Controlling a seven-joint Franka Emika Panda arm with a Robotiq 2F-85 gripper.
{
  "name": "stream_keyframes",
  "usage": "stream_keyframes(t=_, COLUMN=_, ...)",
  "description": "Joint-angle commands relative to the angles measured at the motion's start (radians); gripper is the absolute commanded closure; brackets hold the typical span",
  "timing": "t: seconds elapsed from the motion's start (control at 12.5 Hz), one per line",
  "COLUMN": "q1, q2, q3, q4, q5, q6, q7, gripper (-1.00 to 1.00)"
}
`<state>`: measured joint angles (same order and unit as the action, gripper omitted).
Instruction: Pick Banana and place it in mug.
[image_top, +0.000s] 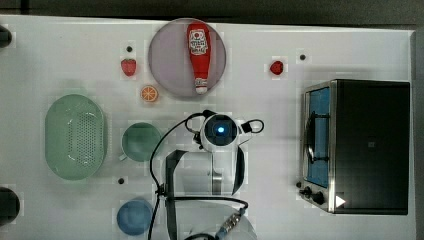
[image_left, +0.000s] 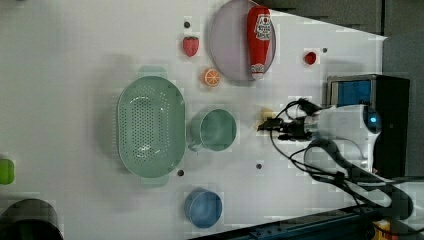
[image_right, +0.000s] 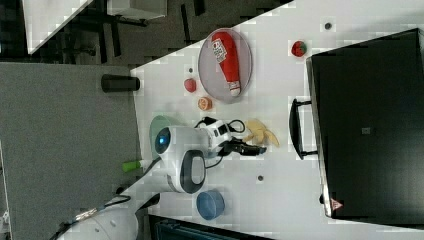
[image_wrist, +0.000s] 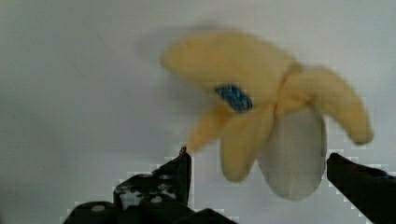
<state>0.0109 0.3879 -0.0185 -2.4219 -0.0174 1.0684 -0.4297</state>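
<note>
Two dark fingers of the gripper are seen spread apart in the wrist view, with the banana lying on the white table just beyond them; one peel flap and the pale peeled tip reach into the gap between the fingers, and no contact with them can be made out. A blue spot is seen on the banana's yellow skin. In the right view the gripper is held just beside the banana, which lies between it and the black oven. Further out, on the top view's left of the arm, the mug stands upright and empty, and the colander lies beyond it. The orange slice and the plate carrying the ketchup bottle are found well apart from the gripper. A blue cup stands near the arm's base.
</note>
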Motion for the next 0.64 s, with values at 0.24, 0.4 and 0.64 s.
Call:
stream_keyframes(t=0.24, q1=-0.009, q2=0.003, q3=-0.006, q4=0.017, q5=0.012, q6=0.101, q7=-0.059, gripper=-0.32)
stream_keyframes(t=0.4, q1=-0.01, q2=0.003, q3=-0.006, q4=0.008, q5=0.012, q6=0.109, q7=-0.059, gripper=0.09)
stream_keyframes(t=0.64, q1=-0.011, q2=-0.041, q3=-0.006, q4=0.01, q5=0.012, q6=0.107, q7=-0.059, gripper=0.37)
